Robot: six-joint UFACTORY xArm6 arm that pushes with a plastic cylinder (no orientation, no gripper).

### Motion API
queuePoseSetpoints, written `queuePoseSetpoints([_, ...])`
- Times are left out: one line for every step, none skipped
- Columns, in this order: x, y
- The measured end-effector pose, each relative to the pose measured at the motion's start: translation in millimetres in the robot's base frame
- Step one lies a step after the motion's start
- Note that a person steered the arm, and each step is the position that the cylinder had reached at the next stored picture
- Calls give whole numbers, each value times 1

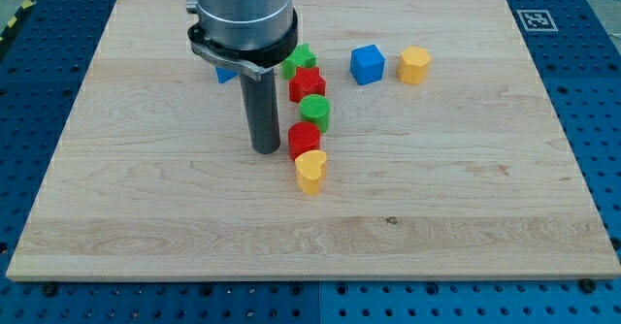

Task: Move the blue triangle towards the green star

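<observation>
1. Only a small sliver of the blue triangle shows, poking out below the arm's grey housing; its pointing direction and long axis cannot be told.
2. What shows of it is a plain bright blue, with edges hidden by the housing.
3. It lies on the wooden board near the top edge, left of centre. The green star sits near it toward the view's right, also partly hidden by the housing.
4. My tip rests on the board toward the view's bottom from the triangle and a little right, apart from it. It stands just left of the red cylinder. There are no jaws; the rod holds nothing.
5. From the star, a column runs toward the bottom edge: red star, green cylinder, red cylinder, yellow heart.
6. A blue cube and a yellow block sit side by side near the top edge, right of centre.
</observation>
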State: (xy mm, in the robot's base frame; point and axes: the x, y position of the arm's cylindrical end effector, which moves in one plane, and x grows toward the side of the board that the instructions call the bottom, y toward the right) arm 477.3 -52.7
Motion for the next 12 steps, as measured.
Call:
queuePoseSetpoints([0,8])
queuePoseSetpoints([0,11])
queuePoseSetpoints([0,14])
queuePoseSetpoints([2,6])
queuePoseSetpoints([29,-38])
queuePoseSetpoints([65,-82])
queuePoseSetpoints([70,-88])
queuePoseSetpoints([70,-95])
queuePoseSetpoints([48,-127])
queuePoseSetpoints([3,-150])
queuePoseSetpoints([-38,-168])
queuePoseSetpoints([-71,-182])
